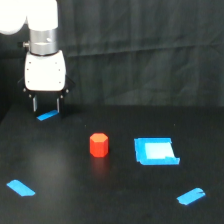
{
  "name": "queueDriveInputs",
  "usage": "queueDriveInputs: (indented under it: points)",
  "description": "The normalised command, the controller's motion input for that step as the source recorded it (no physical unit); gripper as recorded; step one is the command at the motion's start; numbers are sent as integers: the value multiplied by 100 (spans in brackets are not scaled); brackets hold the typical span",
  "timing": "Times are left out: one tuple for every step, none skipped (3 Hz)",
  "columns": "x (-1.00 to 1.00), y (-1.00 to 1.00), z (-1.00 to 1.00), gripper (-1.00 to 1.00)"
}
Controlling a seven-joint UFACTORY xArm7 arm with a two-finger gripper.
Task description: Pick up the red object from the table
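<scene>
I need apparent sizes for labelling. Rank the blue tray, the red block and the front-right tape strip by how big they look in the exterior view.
1. blue tray
2. red block
3. front-right tape strip, though it lies nearer the camera, so the gap to the block is unsure.

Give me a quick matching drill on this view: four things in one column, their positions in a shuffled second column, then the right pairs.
Things:
1. red object
2. blue tray
3. gripper
4. tape strip under the gripper

Places:
A. far back on the table, at the exterior view's left
B. raised, holding nothing
C. mid-table, standing alone
D. the exterior view's right of the block

Pairs: 1-C, 2-D, 3-B, 4-A
</scene>
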Motion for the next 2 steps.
queueDriveInputs:
  points:
    - [59, -48, -24, 100]
    - [63, -51, -25, 100]
